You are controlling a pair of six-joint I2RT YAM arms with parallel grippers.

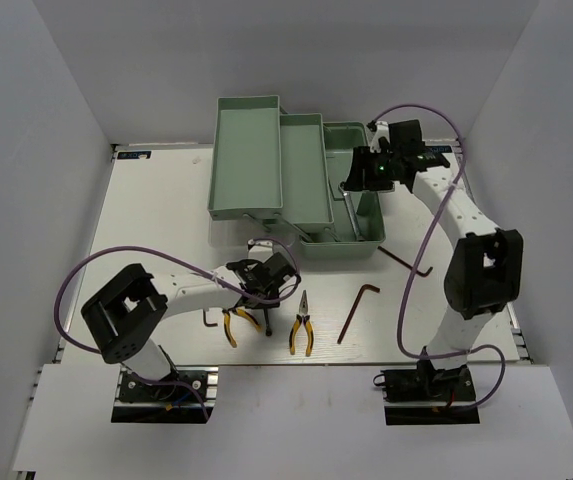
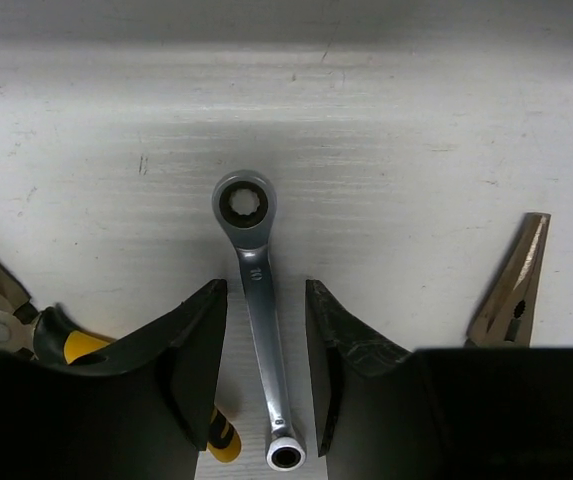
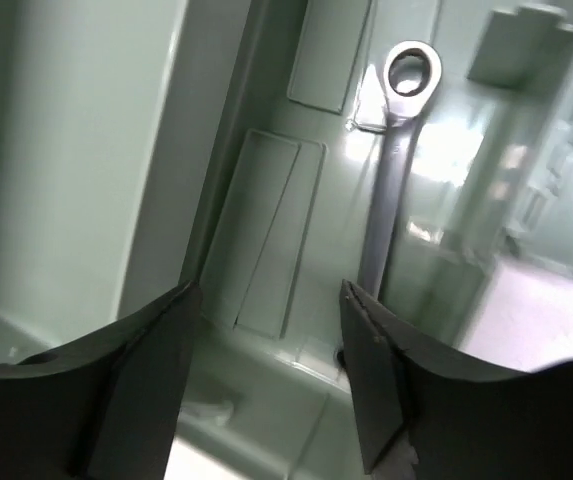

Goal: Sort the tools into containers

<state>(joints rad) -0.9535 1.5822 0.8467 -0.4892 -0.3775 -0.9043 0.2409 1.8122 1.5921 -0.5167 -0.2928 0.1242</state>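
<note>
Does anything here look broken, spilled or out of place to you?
Nothing stands out. The pliers, hex keys and one wrench lie loose on the table, simply not yet sorted. Another wrench lies in the toolbox base. No damage or spill shows.

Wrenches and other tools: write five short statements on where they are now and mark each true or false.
1. One wrench lies inside the toolbox. True.
2. The left fingers are shut on the second wrench. False: they straddle it, open, with gaps either side.
3. Both pliers lie on the table. True.
4. The hex keys sit in the trays. False: all three lie on the table.
5. The right fingers grip a wrench. False: they hang open above it.
</note>
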